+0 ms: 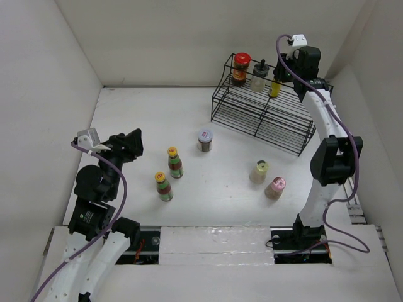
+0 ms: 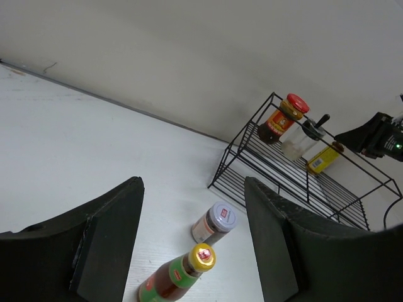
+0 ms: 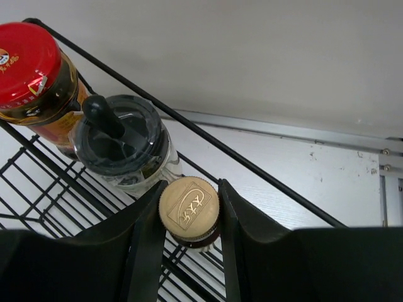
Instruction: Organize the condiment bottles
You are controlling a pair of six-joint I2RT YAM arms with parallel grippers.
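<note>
- Left gripper (image 2: 192, 187) gapes wide and empty to the left of two yellow-capped bottles (image 1: 175, 162), likely its next pick.
- Purple-lidded jar (image 1: 205, 139), cream bottle (image 1: 259, 171) and pink-capped bottle (image 1: 276, 187) stand scattered on the table (image 1: 138, 113), unsorted.
- Rack (image 1: 264, 123) top shelf: red-lidded jar (image 1: 240, 68) and clear bottle (image 1: 260, 77) stand side by side.
- Right gripper (image 3: 191, 189) pinches the yellow bottle (image 3: 189, 206) by its cap, apparently to seat it beside them.

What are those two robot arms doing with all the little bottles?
They are putting condiment bottles onto the black wire rack. The right gripper has its fingers closed around the yellow bottle on the rack's top shelf, next to the black-capped clear bottle and the red-lidded jar. The left gripper is open and holds nothing, pointing toward the two yellow-capped bottles. Those two, the purple-lidded jar, the cream bottle and the pink-capped bottle stand on the table.
</note>
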